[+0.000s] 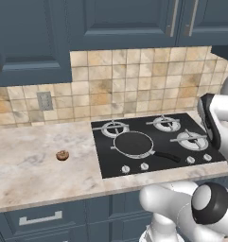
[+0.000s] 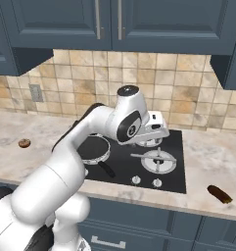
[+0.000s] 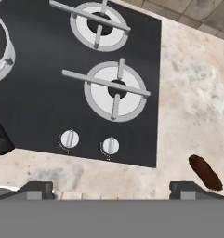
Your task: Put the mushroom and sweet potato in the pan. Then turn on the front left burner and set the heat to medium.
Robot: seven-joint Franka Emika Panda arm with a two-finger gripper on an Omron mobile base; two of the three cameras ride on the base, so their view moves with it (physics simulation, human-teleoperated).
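On the black cooktop (image 1: 158, 142) you can see the pan (image 1: 133, 144) sitting over the front left burner, its straight black handle pointing toward the knobs at the front edge; nothing lies in it. Left of the stove, out on the marble tabletop (image 1: 35, 160), the mushroom (image 1: 62, 155) rests by itself, well apart from the pan. In the right base view it shows again near the far left edge (image 2: 24, 143).

Over on the other side, the sweet potato (image 2: 220, 194) lies on the tabletop to the right of the cooktop, close to the front edge. In the hand view you find it just beside the right fingertip (image 3: 205, 172), below and to the right of the two right-hand knobs.

Your claw (image 3: 117, 189) hangs above the front right part of the stove, looking down at the right burners. Its fingers (image 3: 36, 188) stand wide apart with nothing between them.
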